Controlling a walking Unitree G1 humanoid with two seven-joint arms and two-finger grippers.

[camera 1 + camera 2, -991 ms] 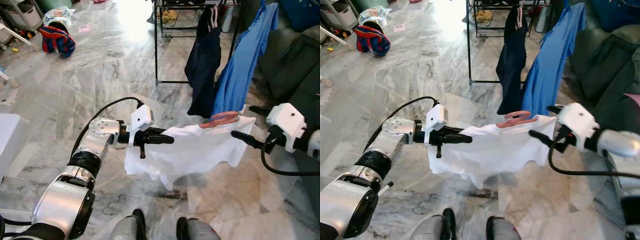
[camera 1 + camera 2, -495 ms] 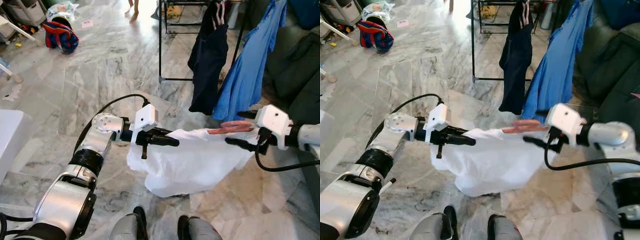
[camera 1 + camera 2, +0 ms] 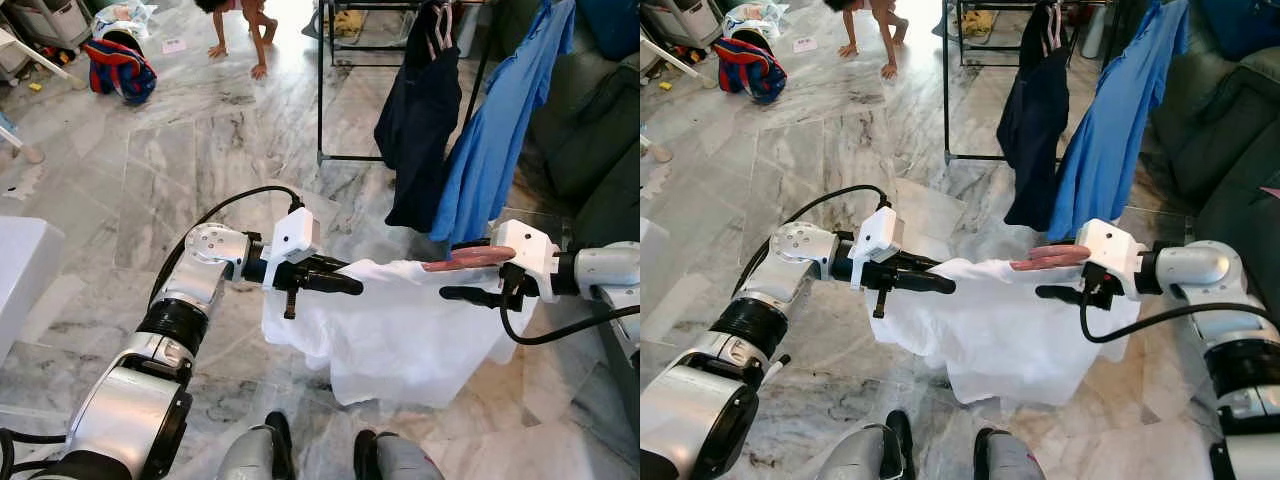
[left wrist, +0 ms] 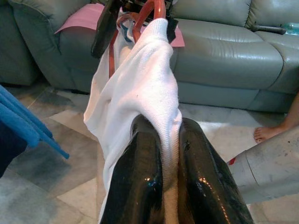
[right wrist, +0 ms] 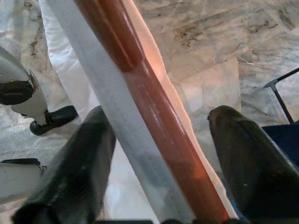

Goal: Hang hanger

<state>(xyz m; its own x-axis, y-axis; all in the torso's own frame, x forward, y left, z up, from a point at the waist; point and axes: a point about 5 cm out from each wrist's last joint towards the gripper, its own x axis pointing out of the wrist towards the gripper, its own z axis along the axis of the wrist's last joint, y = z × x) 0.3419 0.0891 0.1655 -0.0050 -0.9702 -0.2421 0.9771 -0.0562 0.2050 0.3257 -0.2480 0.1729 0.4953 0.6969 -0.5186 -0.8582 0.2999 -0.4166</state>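
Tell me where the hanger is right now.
The pink hanger lies across the top of the white shirt, toward the robot's right by the right gripper, just below the hanging blue shirt.

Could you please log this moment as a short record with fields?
garment: white shirt stretched between both grippers
left gripper: shut on a fold of the shirt
right gripper: fingers open either side of the reddish hanger
rack: clothes rack ahead with navy garment and blue shirt hanging
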